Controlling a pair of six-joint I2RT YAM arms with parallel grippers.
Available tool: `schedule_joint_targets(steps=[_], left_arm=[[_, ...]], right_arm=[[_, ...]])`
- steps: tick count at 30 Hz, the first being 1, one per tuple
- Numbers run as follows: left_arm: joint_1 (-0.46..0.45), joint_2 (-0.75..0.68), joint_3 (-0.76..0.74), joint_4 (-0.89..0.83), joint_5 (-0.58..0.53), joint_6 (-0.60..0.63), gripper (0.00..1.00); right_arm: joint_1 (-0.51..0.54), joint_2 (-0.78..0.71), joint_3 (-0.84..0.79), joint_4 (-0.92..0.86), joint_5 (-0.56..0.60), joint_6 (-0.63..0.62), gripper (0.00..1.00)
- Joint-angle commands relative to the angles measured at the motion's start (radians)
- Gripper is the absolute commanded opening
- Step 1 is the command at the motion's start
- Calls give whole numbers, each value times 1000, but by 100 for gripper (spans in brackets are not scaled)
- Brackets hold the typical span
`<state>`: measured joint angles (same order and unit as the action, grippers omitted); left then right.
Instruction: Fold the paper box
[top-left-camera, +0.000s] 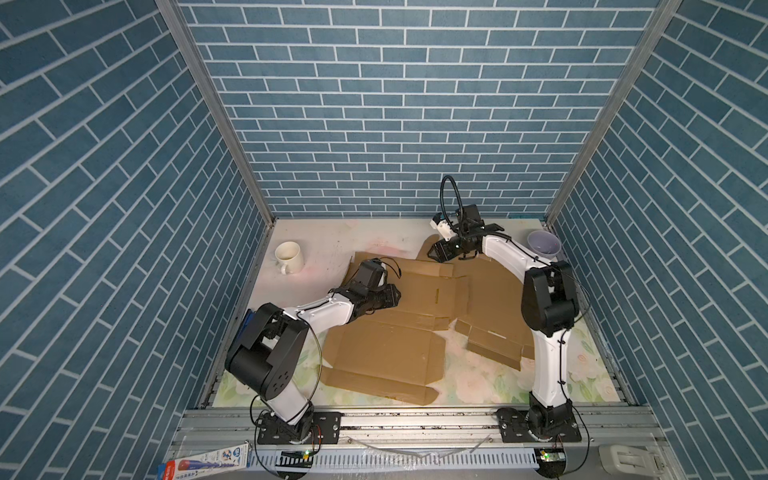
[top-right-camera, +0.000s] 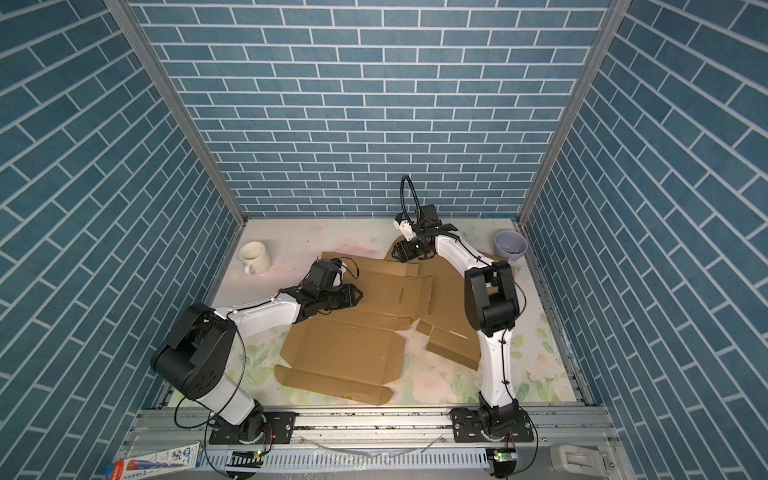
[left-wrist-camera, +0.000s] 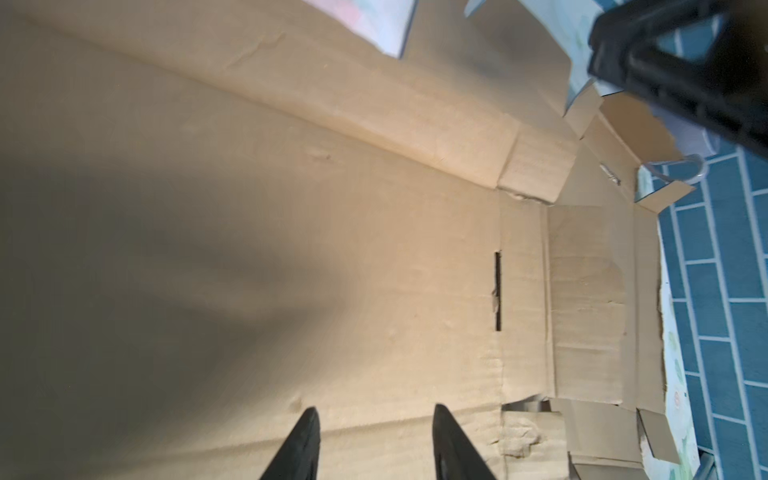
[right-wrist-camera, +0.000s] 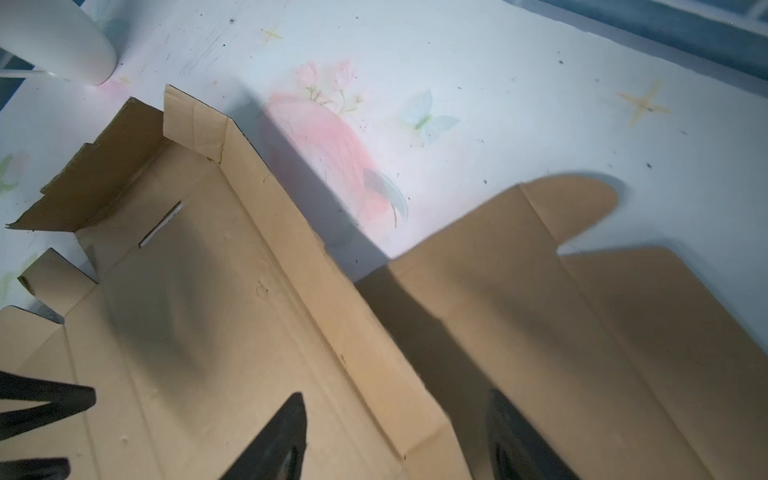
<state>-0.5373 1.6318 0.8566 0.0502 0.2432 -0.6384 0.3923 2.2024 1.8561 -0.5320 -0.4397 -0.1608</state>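
The paper box (top-left-camera: 415, 320) (top-right-camera: 357, 345) is a flat brown cardboard blank spread over the table in both top views, with some edge flaps raised. My left gripper (top-left-camera: 395, 297) (top-right-camera: 357, 297) hovers over its left middle panel. In the left wrist view the left gripper (left-wrist-camera: 376, 415) is open, with only bare cardboard (left-wrist-camera: 374, 249) between the fingers. My right gripper (top-left-camera: 432, 253) (top-right-camera: 395, 251) is at the blank's far edge. In the right wrist view the right gripper (right-wrist-camera: 395, 399) is open, its jaws astride a raised long flap (right-wrist-camera: 316, 266) without pinching it.
A white mug (top-left-camera: 289, 257) (top-right-camera: 254, 257) stands at the back left, close to the blank's corner. A lavender bowl (top-left-camera: 543, 245) (top-right-camera: 510, 245) sits in the back right corner. Blue brick walls close three sides. A small printed carton (top-left-camera: 208, 461) lies on the front rail.
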Motion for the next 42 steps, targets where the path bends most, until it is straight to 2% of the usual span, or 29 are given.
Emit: schedule_joint_targets(steps=[1, 8, 13, 20, 24, 28, 30, 35, 38, 42], left_arm=[[-4, 1, -29, 34, -14, -12, 45], [-4, 13, -55, 37, -21, -14, 44], [-4, 53, -81, 66, -31, -12, 44], [-5, 112, -103, 118, -14, -27, 42], [-5, 115, -107, 125, -13, -26, 42], [-4, 114, -110, 134, -8, -23, 42], [-3, 86, -104, 109, -6, -3, 42], [68, -137, -36, -103, -24, 115, 52], [155, -280, 8, -232, -33, 190, 56], [277, -383, 49, -339, -4, 229, 58]], right_arm=[[-4, 107, 163, -172, -115, -138, 70], [-9, 336, 447, -377, -270, -172, 68], [-8, 345, 456, -453, -320, -239, 63], [0, 303, 415, -487, -307, -282, 49], [18, 284, 394, -463, -251, -279, 34], [45, 233, 313, -375, -147, -269, 10], [59, 165, 229, -306, -89, -275, 1], [84, -81, -21, -129, 36, -340, 0], [97, -205, -94, -104, 108, -394, 0], [121, -328, -138, -113, 219, -486, 0]])
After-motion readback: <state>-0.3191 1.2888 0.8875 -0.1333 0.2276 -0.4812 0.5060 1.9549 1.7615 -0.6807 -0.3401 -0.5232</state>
